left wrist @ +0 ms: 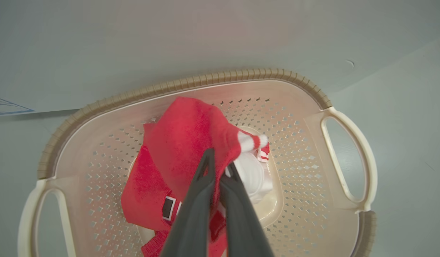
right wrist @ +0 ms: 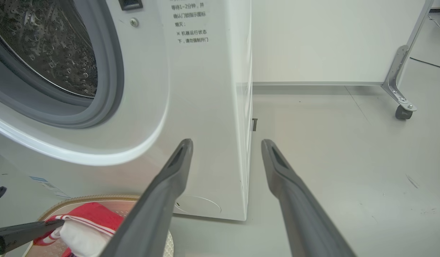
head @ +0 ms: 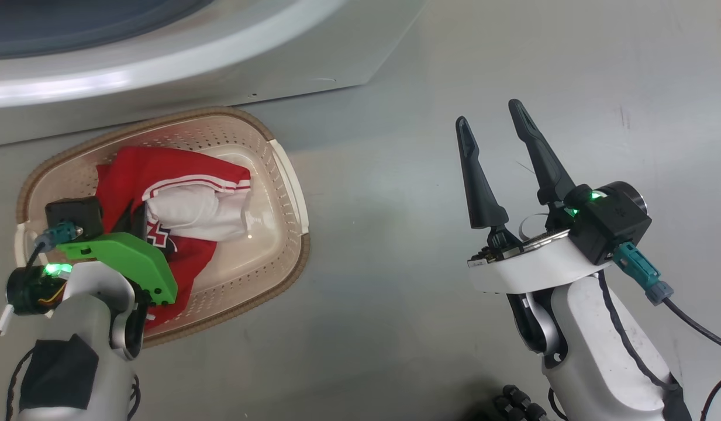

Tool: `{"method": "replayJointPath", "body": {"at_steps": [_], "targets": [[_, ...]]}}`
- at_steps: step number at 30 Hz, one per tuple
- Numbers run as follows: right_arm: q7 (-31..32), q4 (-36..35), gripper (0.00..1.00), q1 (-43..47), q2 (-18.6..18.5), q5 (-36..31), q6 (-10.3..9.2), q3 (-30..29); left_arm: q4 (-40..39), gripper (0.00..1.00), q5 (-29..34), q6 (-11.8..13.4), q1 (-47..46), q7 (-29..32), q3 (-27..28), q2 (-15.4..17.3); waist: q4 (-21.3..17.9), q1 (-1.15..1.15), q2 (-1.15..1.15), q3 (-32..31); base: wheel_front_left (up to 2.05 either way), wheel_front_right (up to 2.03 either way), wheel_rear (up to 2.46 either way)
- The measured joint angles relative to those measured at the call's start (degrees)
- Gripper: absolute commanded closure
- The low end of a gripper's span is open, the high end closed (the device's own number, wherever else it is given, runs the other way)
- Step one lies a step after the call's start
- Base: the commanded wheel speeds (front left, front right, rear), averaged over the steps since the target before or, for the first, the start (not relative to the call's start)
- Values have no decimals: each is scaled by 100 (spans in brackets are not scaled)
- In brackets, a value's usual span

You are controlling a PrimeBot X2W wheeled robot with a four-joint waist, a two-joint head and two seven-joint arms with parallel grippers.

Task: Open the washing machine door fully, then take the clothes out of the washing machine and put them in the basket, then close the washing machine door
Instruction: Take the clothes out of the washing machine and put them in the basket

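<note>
The cream basket sits on the floor in front of the white washing machine. The clothes, red with white striped trim and white panels, lie inside it. In the left wrist view my left gripper is shut on a fold of the red clothes over the basket. My right gripper hangs open and empty over the floor, right of the basket. The right wrist view shows the washing machine, its steel drum and grey seal uncovered. The washing machine door is out of view.
A green wrist mount covers only the base of my left fingers in the head view. A metal frame leg with a caster stands at the far right by a white wall panel. Bare grey floor lies between basket and right gripper.
</note>
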Motion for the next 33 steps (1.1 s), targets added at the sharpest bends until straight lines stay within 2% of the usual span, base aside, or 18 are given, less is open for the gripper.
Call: {"method": "replayJointPath", "body": {"at_steps": [10, 16, 19, 21, 22, 23, 33], "targets": [[0, -38, 0, -164, 0, 37, -60, -7, 772, 100, -188, -57, -405, 56, 124, 13, -241, 0, 0, 409, 0, 0, 0], [0, -34, 0, -193, 1, 36, -112, -15, 1126, 100, -189, -286, -570, 32, 74, 19, -259, 0, 0, 477, 0, 0, 0], [0, -20, 0, -215, -1, 34, -113, -40, 1225, 100, -189, -310, -644, -20, 53, -8, -231, 0, 0, 470, 0, 0, 0], [0, -5, 0, -246, 0, 33, -115, -43, 1339, 58, -188, -358, -691, -20, 14, -18, -198, 0, 0, 448, 0, 0, 0], [0, 0, 0, -259, 1, 24, -115, -56, 1389, 16, -182, -365, -699, -67, -27, -20, -180, 0, 0, 435, 0, 0, 0], [0, 4, 0, -267, 0, 23, -115, -74, 1437, 0, -181, -404, -711, -90, -53, -33, -160, 0, 0, 421, 0, 0, 0], [0, 185, 0, -282, -1, 22, -114, -86, 1724, 0, -178, -460, -715, -768, -77, -105, -8, 0, 0, 124, 0, 0, 0]]}}
